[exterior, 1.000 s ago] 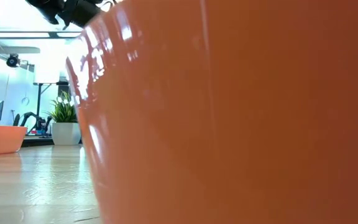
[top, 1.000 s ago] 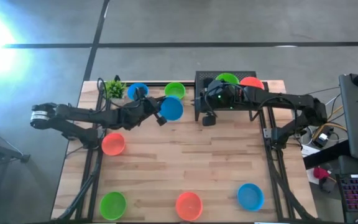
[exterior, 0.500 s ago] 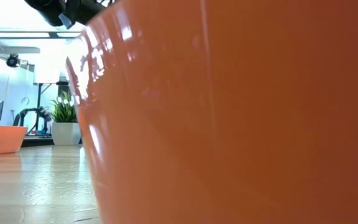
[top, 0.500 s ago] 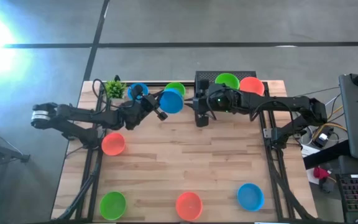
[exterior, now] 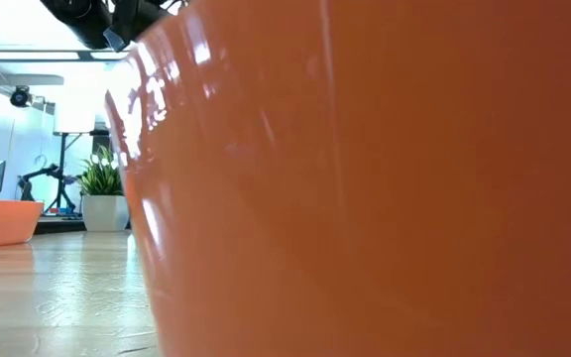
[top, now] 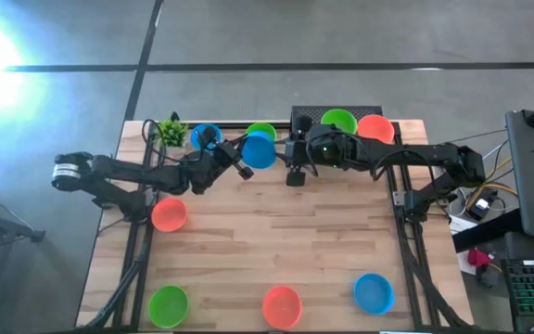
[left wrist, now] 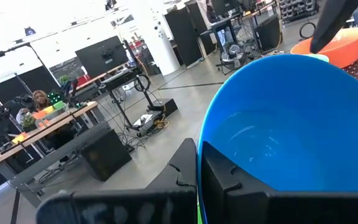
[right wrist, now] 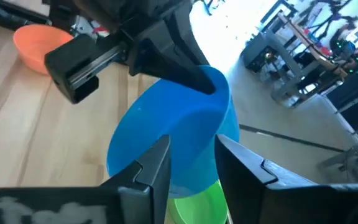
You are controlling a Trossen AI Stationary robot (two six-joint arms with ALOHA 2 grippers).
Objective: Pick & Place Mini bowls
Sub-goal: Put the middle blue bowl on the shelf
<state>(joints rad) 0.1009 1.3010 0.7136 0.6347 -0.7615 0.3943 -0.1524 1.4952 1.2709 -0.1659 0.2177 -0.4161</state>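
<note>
A blue mini bowl (top: 259,150) hangs above the table's far middle, tipped on its side, with my left gripper (left wrist: 197,177) shut on it. My right gripper (right wrist: 193,163) stands open just right of it. Its fingers lie on either side of the bowl's nearer part, and I cannot tell whether they touch. Under the held bowl a green bowl (top: 263,132) sits on the table. More bowls rest on the wood: blue (top: 206,136), orange (top: 169,214), green (top: 168,304), orange (top: 282,305) and blue (top: 374,292). My left gripper pinches the blue bowl's rim (left wrist: 207,138), one finger inside the bowl and one outside. It comes roughly level from the table's left. The bowl is lifted clear of the table and tilted, its hollow facing back toward the left wrist.
A black tray (top: 304,115) at the far edge holds a green bowl (top: 339,120) and an orange bowl (top: 375,128). A small potted plant (top: 170,130) stands at the far left. In the low view an orange bowl (exterior: 385,188) hides most of the table.
My left gripper has tipped, and the blue bowl has swung a little toward the far edge, over the green bowl. My right gripper has gone toward the table's left, up to the blue bowl.
</note>
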